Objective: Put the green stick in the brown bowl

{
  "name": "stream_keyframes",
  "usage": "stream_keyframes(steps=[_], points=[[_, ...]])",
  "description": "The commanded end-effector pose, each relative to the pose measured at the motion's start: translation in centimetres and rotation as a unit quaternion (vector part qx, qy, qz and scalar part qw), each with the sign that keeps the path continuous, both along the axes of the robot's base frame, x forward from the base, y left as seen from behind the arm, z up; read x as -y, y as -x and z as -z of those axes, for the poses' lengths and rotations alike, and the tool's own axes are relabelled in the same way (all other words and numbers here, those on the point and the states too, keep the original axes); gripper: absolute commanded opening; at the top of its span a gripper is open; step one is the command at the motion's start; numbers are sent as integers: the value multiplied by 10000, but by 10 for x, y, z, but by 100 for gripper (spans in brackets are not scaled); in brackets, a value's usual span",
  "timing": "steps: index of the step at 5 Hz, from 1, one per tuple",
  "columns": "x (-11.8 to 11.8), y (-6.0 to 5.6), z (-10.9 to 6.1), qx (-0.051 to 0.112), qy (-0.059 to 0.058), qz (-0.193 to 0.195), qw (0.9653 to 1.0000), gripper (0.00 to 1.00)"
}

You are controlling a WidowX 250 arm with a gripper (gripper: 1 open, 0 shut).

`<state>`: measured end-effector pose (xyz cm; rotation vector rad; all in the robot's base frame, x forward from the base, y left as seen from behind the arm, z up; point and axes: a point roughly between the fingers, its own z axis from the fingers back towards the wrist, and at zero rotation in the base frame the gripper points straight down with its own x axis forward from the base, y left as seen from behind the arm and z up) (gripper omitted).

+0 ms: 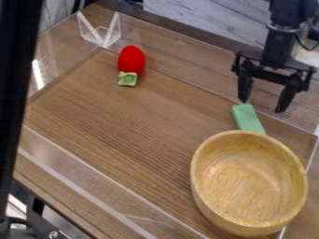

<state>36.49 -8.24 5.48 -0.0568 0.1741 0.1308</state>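
Note:
The green stick (249,119), a small light-green block, lies flat on the wooden table just above the rim of the brown bowl (248,182), a large round wooden bowl at the lower right. My gripper (270,93) hangs pointing down right above the stick's far end, its two black fingers spread open with nothing between them. The fingertips stand slightly above and behind the block, apart from it.
A red strawberry-like toy (131,63) with a green end lies at the upper left. A clear plastic stand (99,31) sits at the back left. Clear low walls (75,159) border the table. A dark vertical bar (18,103) crosses the left edge of the view.

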Motion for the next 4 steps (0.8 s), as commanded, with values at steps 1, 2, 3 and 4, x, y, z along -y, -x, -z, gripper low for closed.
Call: stream_keyframes(steps=[1, 2, 3, 4], points=[[-2, -14, -11, 266, 61, -507, 9983, 100], [1, -15, 8, 188, 65, -835, 9963, 100], [6, -9, 25, 122, 55, -1066, 9942, 100], [-6, -3, 34, 55, 41, -1308, 9914, 100]])
